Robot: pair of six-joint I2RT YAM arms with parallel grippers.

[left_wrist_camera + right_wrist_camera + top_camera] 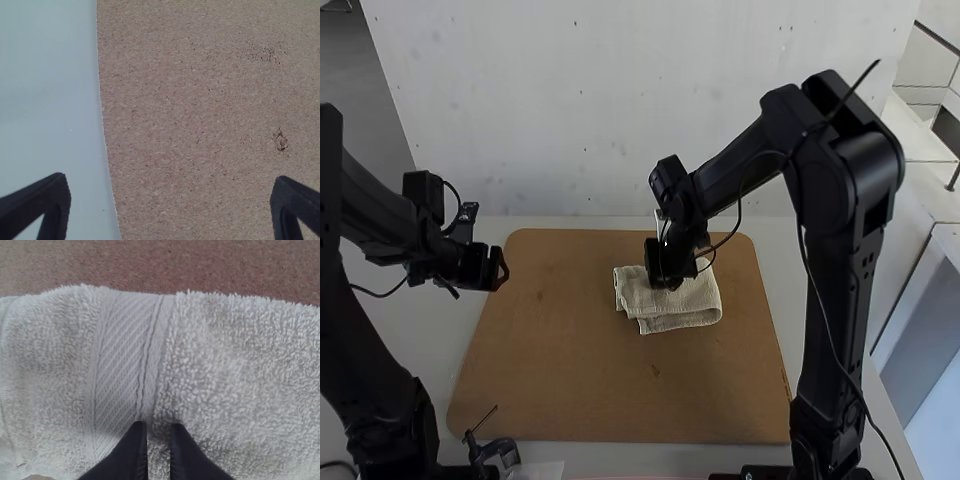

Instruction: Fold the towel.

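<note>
The light beige towel (685, 305) lies folded into a small bundle on the brown board, right of its middle, with uneven layers at its near-left corner. My right gripper (665, 280) is low over the towel's left-hand part. In the right wrist view the towel (240, 355) lies flat with a woven band across it, and my right gripper (159, 427) has a narrow gap between its fingers, towel visible between them. My left gripper (500, 270) stands beside the board's left edge, away from the towel; the left wrist view has this gripper (172, 200) wide open with nothing between its fingers.
The brown board (560, 350) covers most of the white table (390, 330). A pale wall (620, 110) rises behind the table. The right arm reaches over the board's right side, and a small dark object (495, 452) is near the front-left corner.
</note>
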